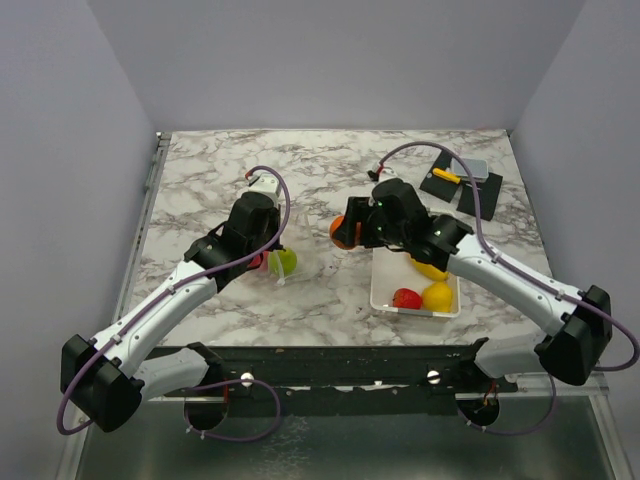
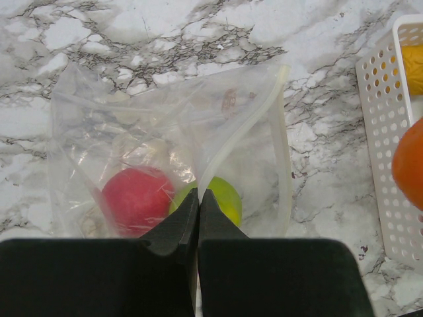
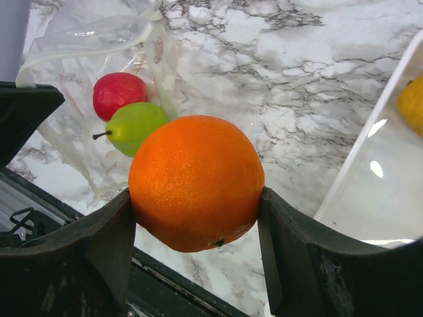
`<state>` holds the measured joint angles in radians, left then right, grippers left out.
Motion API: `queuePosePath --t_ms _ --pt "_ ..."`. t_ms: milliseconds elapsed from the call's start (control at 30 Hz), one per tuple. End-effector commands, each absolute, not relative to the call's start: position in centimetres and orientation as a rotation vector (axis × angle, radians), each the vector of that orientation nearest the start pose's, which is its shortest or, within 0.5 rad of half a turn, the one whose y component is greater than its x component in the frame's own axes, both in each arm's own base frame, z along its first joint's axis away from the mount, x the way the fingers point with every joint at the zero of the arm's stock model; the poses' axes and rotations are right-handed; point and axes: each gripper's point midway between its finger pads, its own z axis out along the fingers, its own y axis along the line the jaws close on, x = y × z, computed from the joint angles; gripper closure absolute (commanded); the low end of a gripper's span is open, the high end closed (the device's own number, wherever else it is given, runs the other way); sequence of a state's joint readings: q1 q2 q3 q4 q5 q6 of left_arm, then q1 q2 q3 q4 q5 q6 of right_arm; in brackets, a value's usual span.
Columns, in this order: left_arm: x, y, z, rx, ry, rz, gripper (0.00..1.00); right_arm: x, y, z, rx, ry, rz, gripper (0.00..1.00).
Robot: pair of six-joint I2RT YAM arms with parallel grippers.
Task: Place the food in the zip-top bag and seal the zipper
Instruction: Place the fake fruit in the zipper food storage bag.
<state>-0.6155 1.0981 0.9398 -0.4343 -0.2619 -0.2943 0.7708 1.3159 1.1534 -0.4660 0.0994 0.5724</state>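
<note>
The clear zip-top bag [image 2: 119, 112] lies on the marble with its mouth lifted. Inside it are a red apple [image 2: 135, 198] and a green pear [image 2: 228, 198]. My left gripper [image 2: 198, 193] is shut on the bag's pale zipper [image 2: 248, 125] at the mouth edge. My right gripper [image 3: 196, 193] is shut on an orange [image 3: 196, 165] and holds it above the table, between the bag [image 3: 86, 39] and the white basket [image 1: 382, 285]. From above, the orange [image 1: 340, 232] hangs right of the left gripper [image 1: 270, 258]. Still in the basket are a strawberry [image 1: 406, 298] and a lemon [image 1: 437, 295].
Another yellow fruit [image 1: 430, 268] lies in the basket under the right arm. Black mats [image 1: 462, 188] with a yellow object [image 1: 446, 175] and a grey one [image 1: 475, 167] sit at the back right. The basket's perforated wall [image 2: 383, 132] stands close to the right of the bag.
</note>
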Motion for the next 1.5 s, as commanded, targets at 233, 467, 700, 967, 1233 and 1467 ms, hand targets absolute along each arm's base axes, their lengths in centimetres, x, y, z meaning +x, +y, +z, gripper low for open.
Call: queuePosePath --t_ms 233,467,700,967,1233,1467 --pt "29.2 -16.2 19.9 0.194 2.132 -0.238 1.0 28.2 33.9 20.5 -0.278 2.275 0.586 0.72" --pt "29.2 -16.3 19.8 0.196 2.135 -0.238 1.0 29.0 36.6 19.5 -0.321 2.29 0.587 0.72" --pt "29.2 -16.4 19.7 0.199 2.139 -0.24 1.0 30.3 38.8 18.3 -0.336 2.304 0.581 0.72" --pt "29.2 -16.5 19.5 0.206 2.146 -0.241 1.0 31.4 40.8 17.2 -0.33 2.313 0.596 0.57" --pt "29.2 -16.5 19.3 0.209 2.151 -0.239 1.0 31.7 41.9 16.9 -0.313 2.314 0.629 0.24" --pt "29.2 -16.5 19.3 0.205 2.152 -0.238 1.0 31.4 42.2 17.1 -0.305 2.318 0.651 0.11"
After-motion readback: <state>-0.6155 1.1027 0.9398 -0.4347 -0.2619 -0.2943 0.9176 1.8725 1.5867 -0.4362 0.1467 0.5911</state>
